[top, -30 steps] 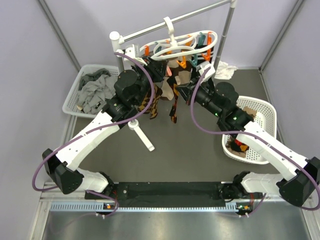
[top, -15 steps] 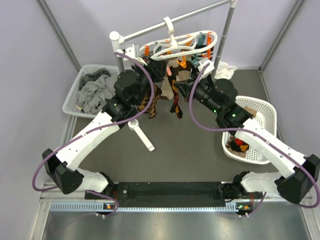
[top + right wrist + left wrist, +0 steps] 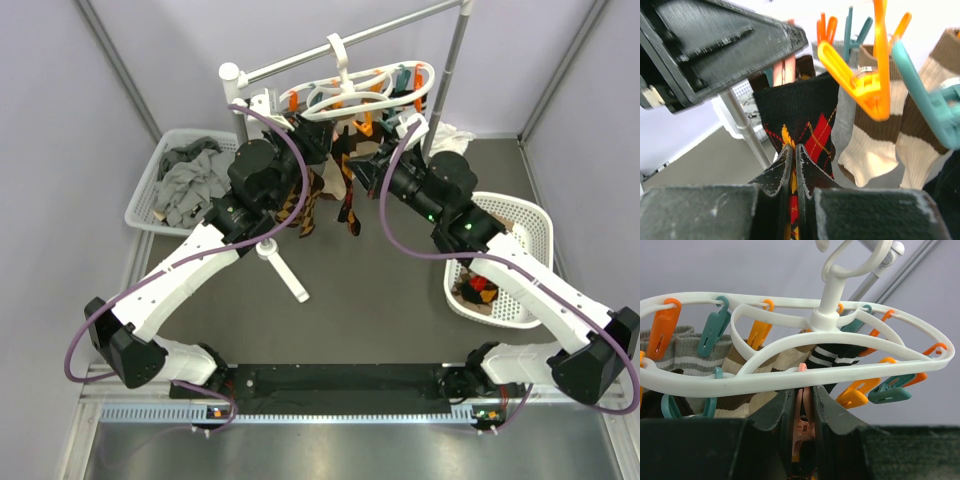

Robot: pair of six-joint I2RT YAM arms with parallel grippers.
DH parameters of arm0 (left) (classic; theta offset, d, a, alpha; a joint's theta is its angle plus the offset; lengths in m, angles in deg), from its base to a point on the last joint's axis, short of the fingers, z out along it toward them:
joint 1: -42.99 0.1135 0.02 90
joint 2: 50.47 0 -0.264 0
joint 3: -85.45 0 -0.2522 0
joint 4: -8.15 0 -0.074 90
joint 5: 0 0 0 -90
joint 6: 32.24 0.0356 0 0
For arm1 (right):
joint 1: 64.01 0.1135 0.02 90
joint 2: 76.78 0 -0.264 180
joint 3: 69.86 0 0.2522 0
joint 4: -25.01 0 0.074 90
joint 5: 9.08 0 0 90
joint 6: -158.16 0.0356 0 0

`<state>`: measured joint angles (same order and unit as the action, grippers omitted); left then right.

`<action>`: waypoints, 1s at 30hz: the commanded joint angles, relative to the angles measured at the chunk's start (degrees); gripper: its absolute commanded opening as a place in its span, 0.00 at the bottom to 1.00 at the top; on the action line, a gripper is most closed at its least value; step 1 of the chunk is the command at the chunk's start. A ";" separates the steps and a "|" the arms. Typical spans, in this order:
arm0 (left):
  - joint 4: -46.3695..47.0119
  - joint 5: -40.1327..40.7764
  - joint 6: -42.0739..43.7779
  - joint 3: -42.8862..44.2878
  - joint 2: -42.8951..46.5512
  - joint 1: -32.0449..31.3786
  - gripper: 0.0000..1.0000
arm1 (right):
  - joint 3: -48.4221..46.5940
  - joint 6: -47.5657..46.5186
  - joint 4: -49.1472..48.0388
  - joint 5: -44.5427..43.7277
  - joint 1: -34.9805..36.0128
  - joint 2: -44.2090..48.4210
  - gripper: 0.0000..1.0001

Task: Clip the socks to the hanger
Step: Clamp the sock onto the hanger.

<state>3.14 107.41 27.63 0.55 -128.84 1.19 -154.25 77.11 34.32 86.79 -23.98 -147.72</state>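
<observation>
The white oval hanger (image 3: pixel 385 85) hangs from the rail, with orange and teal clips round its ring; it fills the left wrist view (image 3: pixel 790 377). My left gripper (image 3: pixel 805 392) is shut on a pale orange clip (image 3: pixel 801 415) under the ring and squeezes it. My right gripper (image 3: pixel 794 150) is shut on a black argyle sock (image 3: pixel 800 112) and holds its cuff up just below that clip (image 3: pixel 786 70). In the top view the held sock (image 3: pixel 348 205) hangs between both grippers. Other socks (image 3: pixel 305 205) hang clipped beside it.
The white-and-silver rail stand (image 3: pixel 280 265) has its foot mid-table. A white basket (image 3: pixel 150 190) of grey socks sits at back left. A white basket (image 3: pixel 525 225) with more argyle socks sits at right. Brown-and-cream socks (image 3: pixel 865 135) and an orange clip (image 3: pixel 860 80) hang right of my held sock.
My right gripper has moved up and left with the sock, toward the clip that my left gripper holds. The left arm has stayed put.
</observation>
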 commanded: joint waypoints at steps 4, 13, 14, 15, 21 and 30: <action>-3.39 -2.29 0.68 1.01 -0.29 -0.30 0.16 | -4.51 -0.95 -2.58 0.64 1.28 -0.69 0.00; -3.39 -1.85 1.48 0.84 1.20 -0.30 0.64 | -5.31 -0.95 -2.76 0.81 1.37 -1.40 0.00; -3.39 -1.50 1.65 0.75 1.46 -0.30 0.68 | -5.31 -0.95 -2.93 0.72 1.37 -1.48 0.00; -3.48 -1.33 1.74 0.75 1.64 -0.30 0.71 | -5.31 -0.95 -2.93 0.64 1.37 -1.49 0.00; -3.57 0.17 2.79 0.40 3.22 -0.30 0.80 | -4.96 -1.57 -2.94 0.73 1.45 -1.49 0.26; -4.18 1.93 4.55 -0.13 4.10 -0.21 0.81 | -0.12 -4.47 -2.93 -5.69 -1.26 2.38 0.51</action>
<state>-1.78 108.17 30.78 0.53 -126.80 1.08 -155.48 74.22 33.99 83.68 -23.69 -148.59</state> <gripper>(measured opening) 0.807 0.483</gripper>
